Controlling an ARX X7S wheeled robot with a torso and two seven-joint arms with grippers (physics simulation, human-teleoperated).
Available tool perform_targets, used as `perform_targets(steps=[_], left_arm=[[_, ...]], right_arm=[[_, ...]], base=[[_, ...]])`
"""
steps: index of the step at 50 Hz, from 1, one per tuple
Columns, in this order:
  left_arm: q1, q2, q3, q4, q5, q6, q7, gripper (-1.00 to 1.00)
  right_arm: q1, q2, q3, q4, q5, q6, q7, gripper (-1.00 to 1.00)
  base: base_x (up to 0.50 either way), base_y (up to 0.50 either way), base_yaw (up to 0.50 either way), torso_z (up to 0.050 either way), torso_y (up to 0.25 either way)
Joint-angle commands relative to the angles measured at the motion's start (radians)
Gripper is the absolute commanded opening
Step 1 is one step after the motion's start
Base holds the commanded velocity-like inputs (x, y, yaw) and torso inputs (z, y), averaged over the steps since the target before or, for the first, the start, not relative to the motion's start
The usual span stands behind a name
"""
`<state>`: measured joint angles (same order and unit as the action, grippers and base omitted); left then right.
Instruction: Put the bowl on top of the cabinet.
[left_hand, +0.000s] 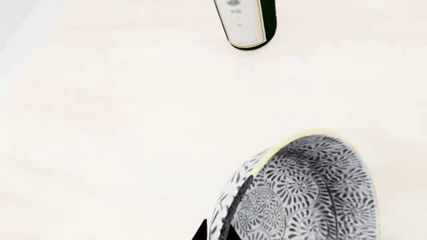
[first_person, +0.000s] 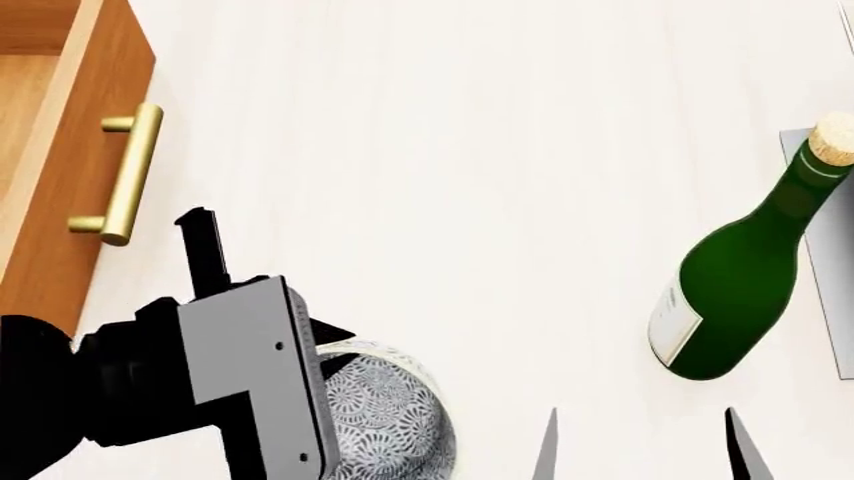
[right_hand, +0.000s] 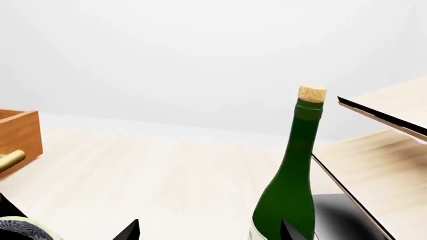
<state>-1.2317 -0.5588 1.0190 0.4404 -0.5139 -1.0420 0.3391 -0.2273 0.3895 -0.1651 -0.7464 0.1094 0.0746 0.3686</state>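
The left gripper has its fingers closed on the bowl's rim at six o'clock on the surface. The cabinet sits at ten o'clock. The right gripper fingers are spread, gripping nothing, beside the green bottle.

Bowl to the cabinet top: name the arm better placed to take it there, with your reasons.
Left. The left gripper is already at the bowl, a finger at its rim, and the cabinet stands on that side. The right gripper hangs open nearer the green bottle.
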Motion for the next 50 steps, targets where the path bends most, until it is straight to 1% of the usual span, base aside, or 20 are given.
perform_targets(steps=[1, 6, 12, 16, 17, 21, 24, 29, 30, 31, 33, 34, 35, 36, 37, 40, 46, 50], left_arm=[[-0.064, -0.001, -0.1, 0.061, -0.016, -0.069, 0.021, -1.0], [-0.093, -0.001, -0.135, 0.084, -0.038, -0.107, 0.015, -1.0], [-0.131, 0.023, -0.249, 0.097, -0.079, -0.149, -0.024, -1.0], [-0.132, 0.023, -0.248, 0.097, -0.081, -0.149, -0.025, -1.0], [-0.144, 0.026, -0.261, 0.068, -0.012, -0.096, -0.083, -1.0], [-0.158, 0.056, -0.34, 0.019, -0.016, -0.102, -0.127, -1.0], [-0.178, 0.097, -0.43, -0.035, -0.024, -0.134, -0.183, -1.0], [-0.219, 0.128, -0.503, -0.107, 0.009, -0.143, -0.257, -1.0], [-0.226, 0.144, -0.54, -0.138, 0.002, -0.155, -0.271, -1.0], [-0.236, 0.144, -0.54, -0.164, 0.023, -0.141, -0.285, -1.0], [-0.241, 0.155, -0.574, -0.202, 0.025, -0.132, -0.299, -1.0], [-0.249, 0.176, -0.624, -0.251, 0.023, -0.137, -0.324, -1.0], [-0.257, 0.178, -0.623, -0.273, 0.038, -0.137, -0.34, -1.0], [-0.264, 0.19, -0.659, -0.305, 0.028, -0.136, -0.344, -1.0], [-0.273, 0.186, -0.65, -0.319, 0.04, -0.132, -0.347, -1.0], [-0.288, 0.197, -0.716, -0.358, 0.025, -0.136, -0.362, -1.0], [-0.353, 0.242, -0.85, -0.498, 0.028, -0.169, -0.444, -1.0], [-0.382, 0.254, -0.904, -0.575, 0.042, -0.156, -0.483, -1.0]], right_arm=[[-0.004, -0.014, 0.034, -0.008, 0.008, -0.003, -0.032, 1.0], [-0.003, -0.012, 0.033, -0.008, 0.009, -0.002, -0.031, 1.0], [-0.005, -0.01, 0.029, -0.01, 0.006, -0.004, -0.03, 1.0], [-0.005, -0.009, 0.028, -0.01, 0.007, -0.004, -0.029, 1.0], [-0.004, -0.009, 0.025, -0.01, 0.004, -0.003, -0.03, 1.0], [-0.002, -0.008, 0.021, -0.008, 0.002, -0.002, -0.029, 1.0], [-0.002, -0.007, 0.019, -0.007, 0.001, -0.004, -0.029, 1.0], [-0.004, -0.005, 0.016, -0.005, -0.001, -0.008, -0.029, 1.0], [-0.004, -0.005, 0.015, -0.005, -0.002, -0.009, -0.028, 1.0], [-0.005, -0.005, 0.014, -0.005, -0.003, -0.009, -0.028, 1.0], [-0.005, -0.004, 0.013, -0.005, -0.003, -0.01, -0.028, 1.0], [-0.005, -0.004, 0.012, -0.004, -0.004, -0.01, -0.028, 1.0], [-0.005, -0.004, 0.012, -0.004, -0.004, -0.01, -0.027, 1.0], [-0.005, -0.004, 0.011, -0.003, -0.004, -0.01, -0.027, 1.0], [-0.004, -0.004, 0.011, -0.003, -0.003, -0.01, -0.027, 1.0], [-0.004, -0.003, 0.01, -0.002, -0.003, -0.01, -0.026, 1.0], [-0.005, -0.002, 0.007, -0.001, -0.006, -0.011, -0.024, 1.0], [-0.004, 0.0, 0.007, -0.001, -0.003, -0.011, -0.023, 1.0]], base=[[0.0, 0.0, 0.0, 0.0, 0.0], [0.0, 0.0, 0.0, 0.0, 0.0], [0.0, 0.0, 0.0, 0.0, 0.0], [0.0, 0.0, 0.0, 0.0, 0.0], [0.0, 0.0, 0.0, 0.0, 0.0], [0.0, 0.0, 0.0, 0.0, 0.0], [0.0, 0.0, 0.0, 0.0, 0.0], [0.0, 0.0, 0.0, 0.0, 0.0], [0.0, 0.0, 0.0, 0.0, 0.0], [0.0, 0.0, 0.0, 0.0, 0.0], [0.0, 0.0, 0.0, 0.0, 0.0], [0.0, 0.0, 0.0, 0.0, 0.0], [0.0, 0.0, 0.0, 0.0, 0.0], [0.0, 0.0, 0.0, 0.0, 0.0], [0.0, 0.0, 0.0, 0.0, 0.0], [0.0, 0.0, 0.0, 0.0, 0.0], [0.0, 0.0, 0.0, 0.0, 0.0], [0.0, 0.0, 0.0, 0.0, 0.0]])
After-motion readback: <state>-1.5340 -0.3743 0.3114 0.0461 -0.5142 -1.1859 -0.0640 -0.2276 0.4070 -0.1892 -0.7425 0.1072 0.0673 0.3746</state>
